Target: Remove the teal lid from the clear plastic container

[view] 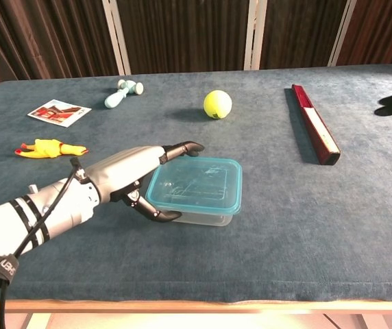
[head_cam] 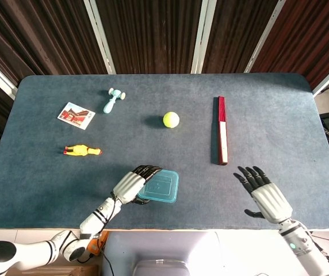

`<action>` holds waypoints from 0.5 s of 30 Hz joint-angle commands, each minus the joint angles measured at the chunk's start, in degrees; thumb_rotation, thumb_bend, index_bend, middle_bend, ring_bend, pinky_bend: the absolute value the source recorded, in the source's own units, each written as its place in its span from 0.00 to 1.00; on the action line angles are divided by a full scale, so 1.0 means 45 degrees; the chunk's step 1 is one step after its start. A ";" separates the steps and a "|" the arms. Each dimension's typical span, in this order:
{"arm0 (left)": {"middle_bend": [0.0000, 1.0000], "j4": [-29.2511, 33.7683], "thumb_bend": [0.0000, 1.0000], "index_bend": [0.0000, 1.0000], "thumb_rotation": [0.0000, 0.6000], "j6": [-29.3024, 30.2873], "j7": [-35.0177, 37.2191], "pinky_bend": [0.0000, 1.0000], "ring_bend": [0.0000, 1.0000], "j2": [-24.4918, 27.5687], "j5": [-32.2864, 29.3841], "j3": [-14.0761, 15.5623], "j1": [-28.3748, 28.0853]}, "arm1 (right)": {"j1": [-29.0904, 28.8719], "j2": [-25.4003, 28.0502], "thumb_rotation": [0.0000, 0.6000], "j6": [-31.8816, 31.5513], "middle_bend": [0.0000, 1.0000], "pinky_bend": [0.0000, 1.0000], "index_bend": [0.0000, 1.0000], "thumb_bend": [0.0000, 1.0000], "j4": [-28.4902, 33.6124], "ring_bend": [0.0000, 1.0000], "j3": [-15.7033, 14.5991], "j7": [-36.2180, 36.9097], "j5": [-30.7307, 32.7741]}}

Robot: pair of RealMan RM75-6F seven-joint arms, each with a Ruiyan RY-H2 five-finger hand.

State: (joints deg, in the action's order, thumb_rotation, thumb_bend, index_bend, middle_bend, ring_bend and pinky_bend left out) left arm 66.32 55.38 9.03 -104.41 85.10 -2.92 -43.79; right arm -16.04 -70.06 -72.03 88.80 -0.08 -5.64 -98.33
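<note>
1. Teal lid [view: 196,183] seated on the clear plastic container [view: 203,218], near the front edge of the surface, left of centre.
2. Left hand [view: 129,175] at the container's left end: upper fingers [view: 182,148] lie over the lid's far-left corner, the thumb curls under the near-left side, so the box is gripped between them.
3. Right hand [head_cam: 265,194] above the front right of the surface, fingers spread wide, holding nothing; only dark fingertips appear at the right margin of the chest view.
4. Surface [head_cam: 279,115]: dark blue-grey felt-like cloth with rounded corners.
5. Yellow tennis ball [head_cam: 171,119] near the middle, well behind the container.
6. Long red box [head_cam: 222,130] lying lengthwise to the right of the ball.
7. Yellow rubber chicken [head_cam: 82,150] on the left side; picture card [head_cam: 76,115] behind it; pale blue mallet-shaped toy [head_cam: 114,100] just right of the card.
8. Background: dark brown vertical slats [head_cam: 147,34] crossed by pale upright strips.
</note>
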 commanded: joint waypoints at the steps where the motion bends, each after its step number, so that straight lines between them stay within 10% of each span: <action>1: 0.53 -0.0132 0.29 0.00 1.00 0.0061 -0.0155 0.55 0.37 -0.0272 -0.0042 -0.0024 0.0052 | -0.1169 -0.0714 1.00 0.0984 0.00 0.00 0.23 0.19 -0.0556 0.00 0.0176 0.0632 -0.0660; 15: 0.54 -0.0482 0.29 0.00 1.00 0.0478 -0.0726 0.53 0.37 -0.0778 -0.0141 -0.0319 0.0178 | -0.3337 -0.3991 1.00 0.0698 0.01 0.00 0.52 0.31 -0.4026 0.00 0.0006 0.3356 -0.2137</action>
State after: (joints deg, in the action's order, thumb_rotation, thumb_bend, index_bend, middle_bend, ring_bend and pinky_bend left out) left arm 64.06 57.77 5.48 -107.86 84.58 -4.19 -43.15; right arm -29.96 -86.19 -68.10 72.60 0.28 8.00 -107.27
